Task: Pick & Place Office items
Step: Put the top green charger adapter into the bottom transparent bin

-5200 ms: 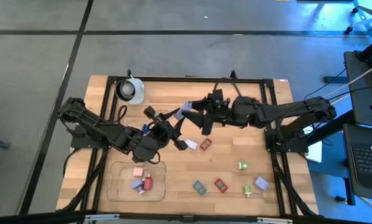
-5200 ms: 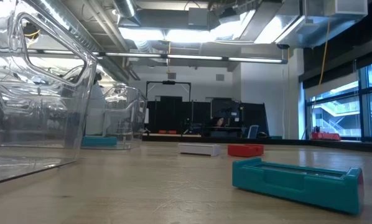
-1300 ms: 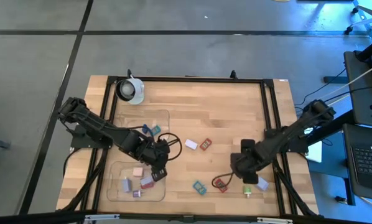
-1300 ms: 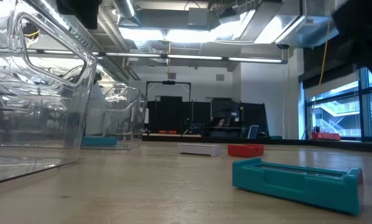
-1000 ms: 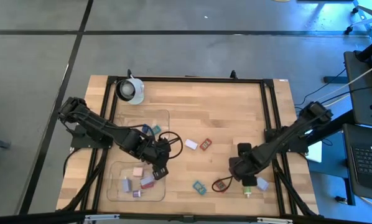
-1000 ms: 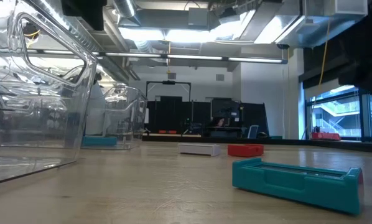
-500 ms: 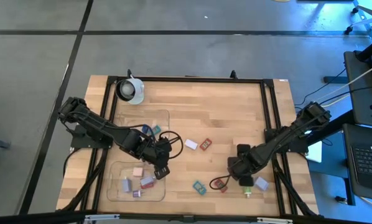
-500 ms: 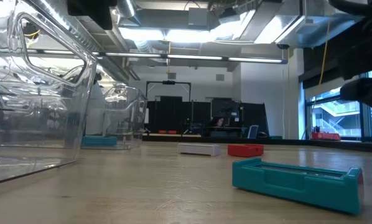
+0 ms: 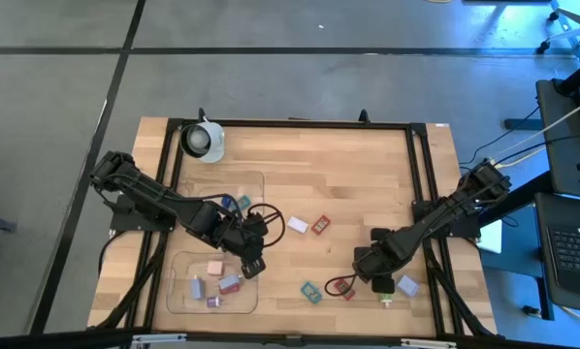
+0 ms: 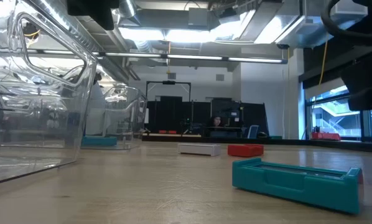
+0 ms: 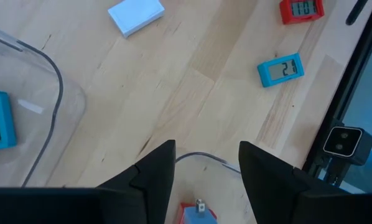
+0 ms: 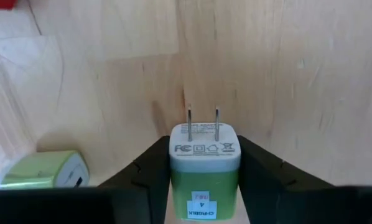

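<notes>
Blocky green plug point(image 12: 204, 165) between gripper fingers

two trays point(image 9: 189, 273); one cup point(image 9: 204, 141)

Bare wood spans the table's middle point(image 9: 348, 184); the clear tray point(image 9: 178, 291) and scattered office items point(image 9: 311, 291) crowd its near side.

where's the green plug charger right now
The green plug charger sits between the right gripper fingers in the right wrist view, prongs pointing away, near the table's front right; a second green charger lies close beside it.
</notes>
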Robot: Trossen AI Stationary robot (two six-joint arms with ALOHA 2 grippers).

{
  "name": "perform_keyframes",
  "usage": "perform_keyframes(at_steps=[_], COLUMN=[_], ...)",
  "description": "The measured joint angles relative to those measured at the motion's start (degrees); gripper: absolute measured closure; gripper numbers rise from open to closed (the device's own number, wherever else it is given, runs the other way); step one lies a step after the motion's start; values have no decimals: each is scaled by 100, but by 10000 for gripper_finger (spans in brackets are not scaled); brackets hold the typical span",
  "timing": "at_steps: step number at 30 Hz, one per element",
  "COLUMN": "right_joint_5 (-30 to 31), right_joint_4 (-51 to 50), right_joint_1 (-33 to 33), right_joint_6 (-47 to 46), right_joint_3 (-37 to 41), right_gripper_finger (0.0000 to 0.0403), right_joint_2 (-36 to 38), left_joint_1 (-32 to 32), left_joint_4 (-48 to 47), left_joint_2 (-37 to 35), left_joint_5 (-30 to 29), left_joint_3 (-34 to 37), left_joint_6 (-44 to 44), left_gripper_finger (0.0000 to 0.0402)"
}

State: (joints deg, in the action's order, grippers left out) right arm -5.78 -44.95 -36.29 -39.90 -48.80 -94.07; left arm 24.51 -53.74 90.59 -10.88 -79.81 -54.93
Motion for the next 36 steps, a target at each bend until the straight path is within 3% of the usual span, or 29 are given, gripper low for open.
perform_keyframes(at_steps=[6,10,14,18,22,25,30,36], right_joint_5=[170,670,1559,2848,4300,4946,4963,4634], right_joint_4=[24,24,15,46,373,661,781,819], right_joint_1=[-2,63,207,318,337,338,451,528], right_joint_6=[-641,-1071,-1373,-1652,-1643,-1408,-915,-725], right_joint_3=[-22,-215,-557,-1038,-1553,-1936,-2611,-3199], right_gripper_finger=[240,251,251,242,244,245,242,241], right_joint_2=[261,659,1148,1640,2058,2269,2392,2392], left_joint_1=[0,-19,-124,-244,-303,-323,-317,-319], left_joint_4=[1,32,394,1093,2086,2935,4233,5979], left_joint_2=[0,-5,-53,-106,-172,-191,-205,-205], left_joint_5=[-192,-447,-516,-519,-506,-453,-651,-1775], left_joint_3=[0,0,0,-4,-4,-7,-7,-7], left_joint_6=[-129,-125,152,795,1871,3054,5605,8072], left_gripper_finger=[233,239,244,247,249,247,248,239])
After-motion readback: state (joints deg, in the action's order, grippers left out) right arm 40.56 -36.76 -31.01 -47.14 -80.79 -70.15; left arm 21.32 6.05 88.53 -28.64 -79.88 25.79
